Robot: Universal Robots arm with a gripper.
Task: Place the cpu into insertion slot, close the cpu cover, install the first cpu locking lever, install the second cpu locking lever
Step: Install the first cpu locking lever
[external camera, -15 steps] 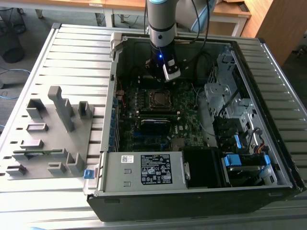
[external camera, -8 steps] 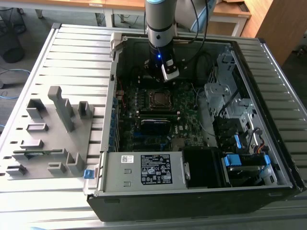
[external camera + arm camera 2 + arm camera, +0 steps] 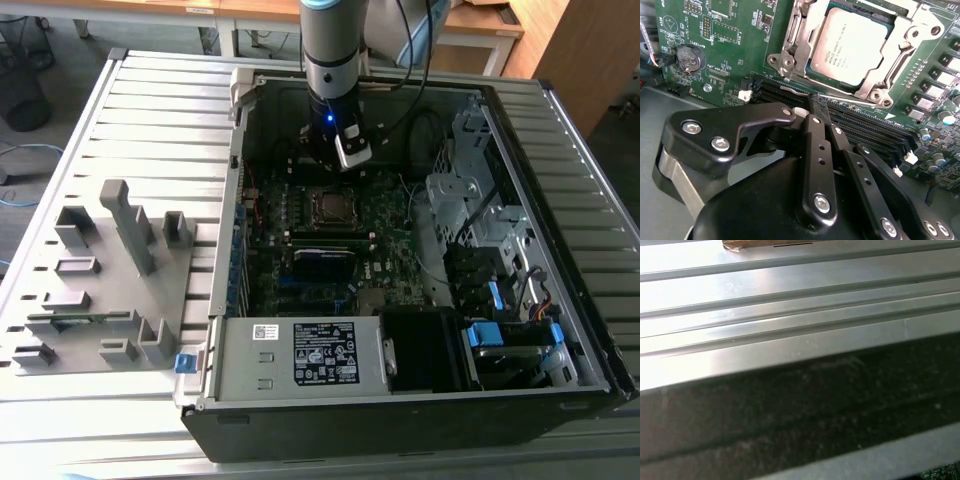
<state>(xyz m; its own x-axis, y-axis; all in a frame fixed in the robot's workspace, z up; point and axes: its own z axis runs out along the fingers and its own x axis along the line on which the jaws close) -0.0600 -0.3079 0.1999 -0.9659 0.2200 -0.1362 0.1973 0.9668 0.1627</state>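
The cpu (image 3: pixel 850 45), a square chip with a dull silver top, lies in the insertion slot (image 3: pixel 816 75) on the green motherboard (image 3: pixel 715 55). The silver cpu cover (image 3: pixel 902 56) is down around it, framing the chip. A thin silver locking lever (image 3: pixel 855 101) runs along the socket's edge nearest the fingers. My gripper (image 3: pixel 818 105) is shut, its black fingers (image 3: pixel 815 150) pressed together, and the tips are right at that lever. In the exterior view the gripper (image 3: pixel 338 165) hangs over the board just behind the socket (image 3: pixel 330 205).
The open computer case (image 3: pixel 560 390) lies on a ribbed metal table (image 3: pixel 160 110). Long black card slots (image 3: pixel 875 132) run under the fingers. A coin battery (image 3: pixel 690 57), a drive cage (image 3: pixel 470 190) and a power supply (image 3: pixel 300 355) sit inside. A grey fixture block (image 3: pixel 110 270) stands at the exterior view's left.
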